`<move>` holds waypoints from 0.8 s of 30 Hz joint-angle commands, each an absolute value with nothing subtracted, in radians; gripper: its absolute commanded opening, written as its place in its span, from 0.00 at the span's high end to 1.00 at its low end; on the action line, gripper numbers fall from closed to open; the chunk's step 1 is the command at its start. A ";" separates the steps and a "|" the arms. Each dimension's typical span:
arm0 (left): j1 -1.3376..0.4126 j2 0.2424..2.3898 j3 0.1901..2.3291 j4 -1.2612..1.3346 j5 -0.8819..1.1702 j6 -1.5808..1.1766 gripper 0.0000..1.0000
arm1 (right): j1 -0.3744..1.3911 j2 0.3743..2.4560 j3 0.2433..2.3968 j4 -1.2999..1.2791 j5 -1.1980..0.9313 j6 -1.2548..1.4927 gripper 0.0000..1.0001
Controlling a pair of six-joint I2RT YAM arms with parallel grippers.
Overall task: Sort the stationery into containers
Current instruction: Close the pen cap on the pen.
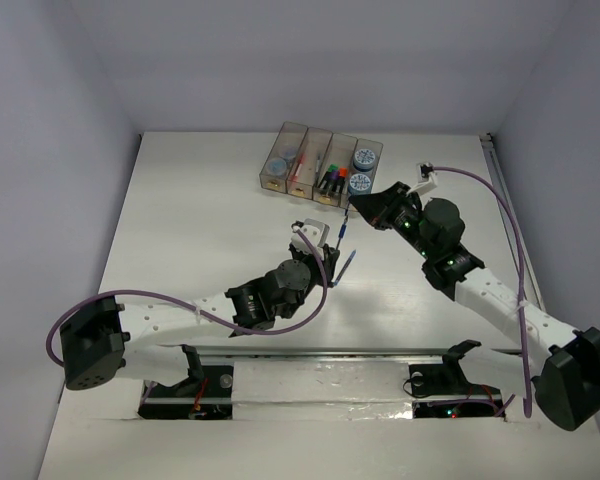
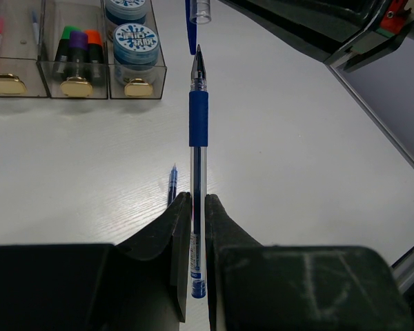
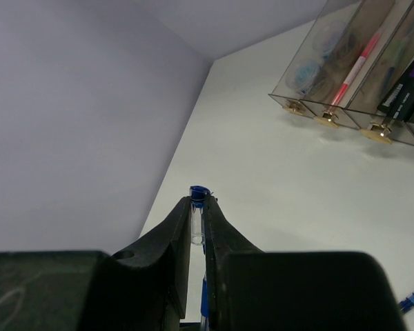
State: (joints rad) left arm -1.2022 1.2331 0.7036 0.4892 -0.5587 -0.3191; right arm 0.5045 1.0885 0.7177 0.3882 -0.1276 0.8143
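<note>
Pale walls enclosed a white, faintly grained tabletop (image 1: 200,220). Four narrow, smoky translucent bins (image 1: 292,128), partly filled, stood at twelve o'clock. Left tool (image 2: 198,200) was pinching a slim clear-barrelled pen (image 2: 199,117) with a blue rubber grip, tip toward twelve. Right tool (image 3: 198,203) was clamped on a clear cap (image 2: 201,8), just beyond that tip, not yet on. Judged step: capping. The next move would call for exact axial alignment, then binning.

The scene is lit brightly and evenly from above. Soft, faint shadows are cast on the white table (image 1: 200,230). In the wrist views, slight softness is noted at 6 o'clock.
</note>
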 commanded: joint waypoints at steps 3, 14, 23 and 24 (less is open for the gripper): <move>-1.195 1.216 0.746 0.517 -0.574 -0.322 1.00 | 0.508 1.065 0.712 0.439 -0.112 0.787 0.92; -1.195 1.207 0.733 0.540 -0.528 -0.310 1.00 | 0.517 1.108 0.724 0.440 -0.092 0.772 0.92; -1.195 1.195 0.732 0.515 -0.557 -0.307 1.00 | 0.517 1.092 0.721 0.419 -0.074 0.752 0.92; -1.195 1.198 0.733 0.514 -0.557 -0.308 1.00 | 0.517 1.091 0.721 0.420 -0.081 0.753 0.91</move>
State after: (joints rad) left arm -1.2003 1.2308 0.7036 0.4892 -0.5396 -0.3180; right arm 0.5076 1.1133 0.7170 0.3878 -0.0891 0.7753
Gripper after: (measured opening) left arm 0.059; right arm 0.151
